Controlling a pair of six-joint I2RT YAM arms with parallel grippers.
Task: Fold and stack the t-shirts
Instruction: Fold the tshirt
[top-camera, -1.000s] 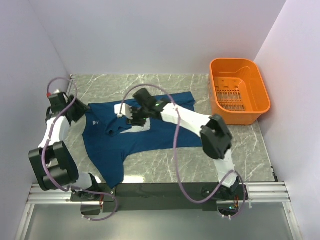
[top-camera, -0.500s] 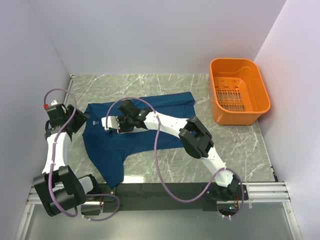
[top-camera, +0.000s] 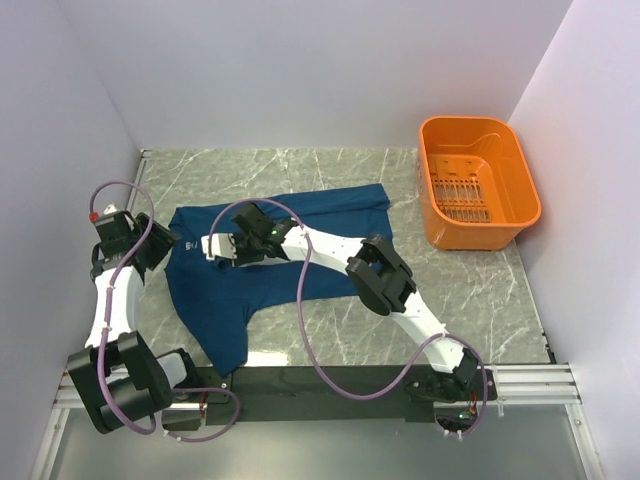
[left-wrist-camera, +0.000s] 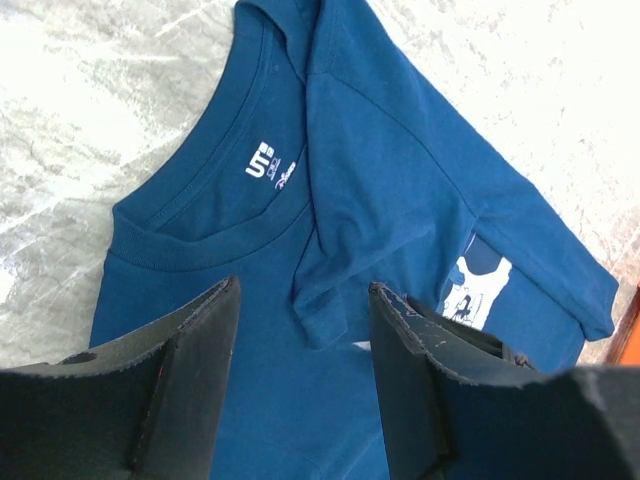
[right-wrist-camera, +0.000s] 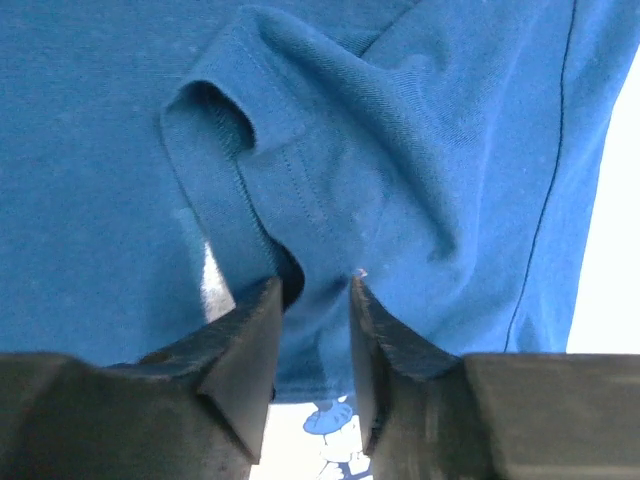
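Grey-veined marble bench (top-camera: 300, 170), plain white walls (top-camera: 300, 70) all round, and one dark navy t-shirt (top-camera: 270, 285) spread left of centre. Its long axis runs left to right: collar towards the left edge, hem towards the right.

Over by the left edge, the left gripper (left-wrist-camera: 303, 300) hangs above the neckline with its jaws wide apart and nothing between them. Right below it sits the ribbed collar with the small white collar label (left-wrist-camera: 268, 165). This is soft cotton jersey, matte, neatly stitched at the hems, and it lies limp and creases easily.

A touch to the right, the far sleeve (left-wrist-camera: 340, 200) is already laid across the chest. The right gripper (right-wrist-camera: 312, 290) has reached across to it, jaws drawn narrow but still closing, with the sleeve's cloth lying loose beneath and between them. That is not yet a pinch on the cloth, and the fabric does not pucker towards the fingers.

Just beyond the cuff peeks the pale mouse print (left-wrist-camera: 480, 290), partly covered by the fold.

What matters for the next move is the near sleeve (top-camera: 222, 340). It juts out towards the near edge, not yet folded. It lies on the near side of both sets of jaws, and the free left gripper looks the better placed to take it.

Far right, well apart from the shirt, stands the orange slotted plastic basket (top-camera: 478, 238).
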